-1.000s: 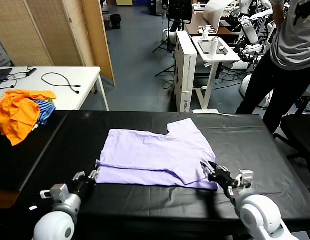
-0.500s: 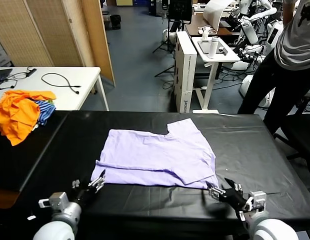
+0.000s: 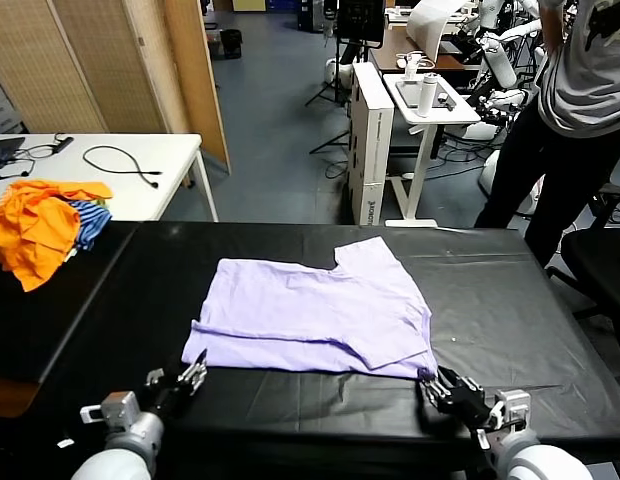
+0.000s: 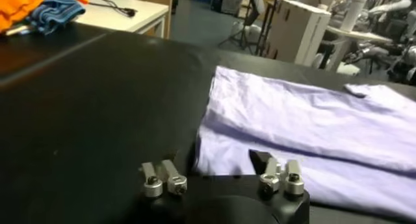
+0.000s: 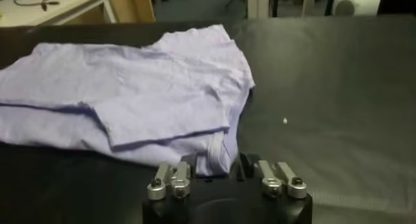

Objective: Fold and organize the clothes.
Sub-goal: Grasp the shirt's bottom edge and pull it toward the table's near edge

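At the near edge of the black bench, the right pincer sits low at the T-shirt's near right corner. In the right wrist view the pincer has its fingers drawn together on the hem, with a small fold of pale lavender cloth bunched between them, so it is closed on the T-shirt.

The left pincer is at the near left corner of the same shirt. In the left wrist view this pincer straddles the corner of the cloth: one dark fingertip lies on the lavender fabric and the other side is on the bare black cover beside it. Its fingers stand partly apart, and I cannot tell whether they have hold of the cloth.

The T-shirt lies flat near the middle of the bench, its plain face up, with one sleeve pointing toward the far edge and a folded layer along the near hem.

Farther off, at the bench's far left corner, a heap of orange clothes lies with a blue-and-white striped piece tucked against it. Behind that stands a white table with a black cable on it. At the far right, a person in a grey top stands near a white cart.
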